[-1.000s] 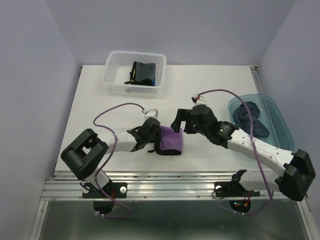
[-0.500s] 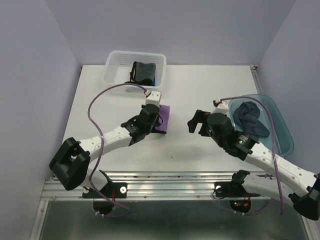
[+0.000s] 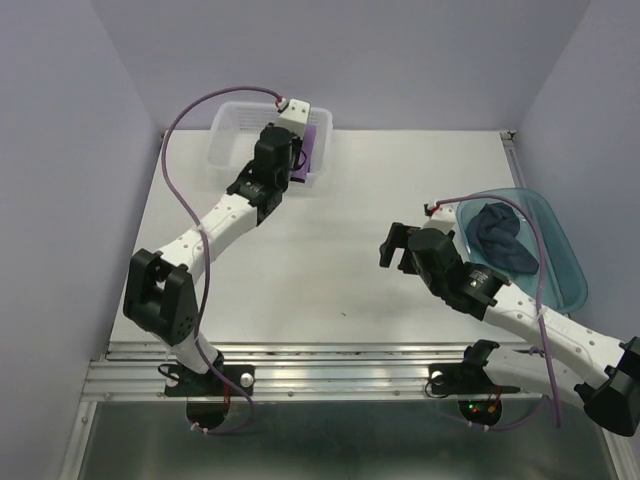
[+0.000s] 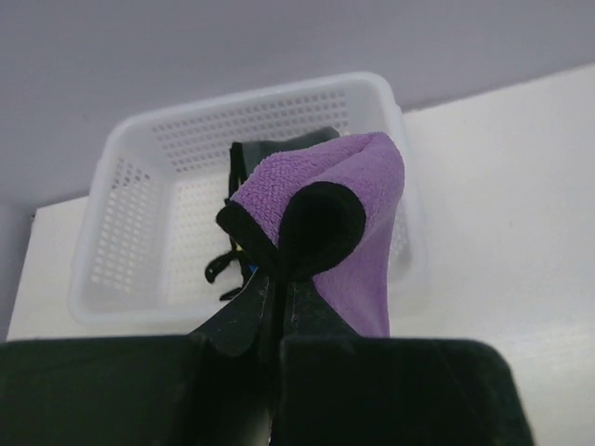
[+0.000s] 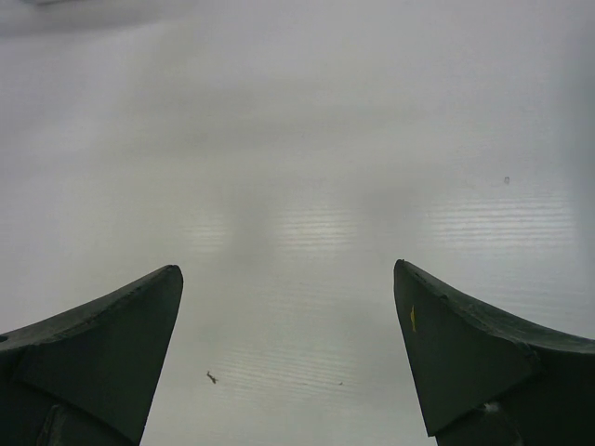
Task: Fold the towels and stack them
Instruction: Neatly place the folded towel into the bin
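The purple towel [image 4: 344,200] is judged light, soft and limp — best taken at a folded edge. It is clamped in the closed left pincer [image 4: 276,283], with the white basket [image 4: 112,214] just ahead and below. The right pincer [image 5: 288,358] is spread wide above the surface [image 5: 297,139] — nothing is held.

Purple towel [image 4: 349,200]: lower end hidden behind my left gripper [image 4: 277,288]. Dark cloth [image 4: 270,153] in basket [image 4: 121,232]: mostly hidden behind the towel. My right gripper [image 5: 288,307]: 2 finger bases cut off at the near edge.
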Robot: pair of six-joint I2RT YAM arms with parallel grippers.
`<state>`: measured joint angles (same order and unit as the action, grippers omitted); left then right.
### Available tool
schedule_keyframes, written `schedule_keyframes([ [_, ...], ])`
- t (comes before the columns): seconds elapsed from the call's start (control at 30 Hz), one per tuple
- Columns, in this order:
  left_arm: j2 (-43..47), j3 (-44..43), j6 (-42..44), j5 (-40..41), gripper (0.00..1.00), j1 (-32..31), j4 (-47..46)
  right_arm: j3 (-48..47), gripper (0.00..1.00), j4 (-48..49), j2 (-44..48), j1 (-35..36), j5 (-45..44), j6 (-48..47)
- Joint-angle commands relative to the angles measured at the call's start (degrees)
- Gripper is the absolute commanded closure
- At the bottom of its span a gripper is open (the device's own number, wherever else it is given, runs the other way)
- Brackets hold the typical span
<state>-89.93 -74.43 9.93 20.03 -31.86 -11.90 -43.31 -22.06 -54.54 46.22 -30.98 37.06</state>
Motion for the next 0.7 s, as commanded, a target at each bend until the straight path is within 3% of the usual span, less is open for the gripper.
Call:
schedule_keyframes([
  [0.0, -5.77, -9.74, 4.48, -3.77, 1.00, 4.08, -0.06, 0.68, 0.00, 2.46, -0.47, 0.37, -4.08, -0.15],
  [0.2, -19.83, -30.64, 5.09, -5.79, 1.00, 6.63, 6.09, 0.86, 0.00, 2.11, -0.83, 0.36, -7.86, 0.38],
  [0.33, -27.04, -39.97, 4.57, -7.01, 1.00, 7.59, 10.40, 1.03, 0.00, 2.64, -1.44, 0.28, -8.66, -0.05],
  [0.67, -33.46, -44.57, -1.85, -16.86, 1.00, 11.20, 11.81, -0.46, 0.00, 2.64, -4.60, 0.19, -9.27, -0.93],
])
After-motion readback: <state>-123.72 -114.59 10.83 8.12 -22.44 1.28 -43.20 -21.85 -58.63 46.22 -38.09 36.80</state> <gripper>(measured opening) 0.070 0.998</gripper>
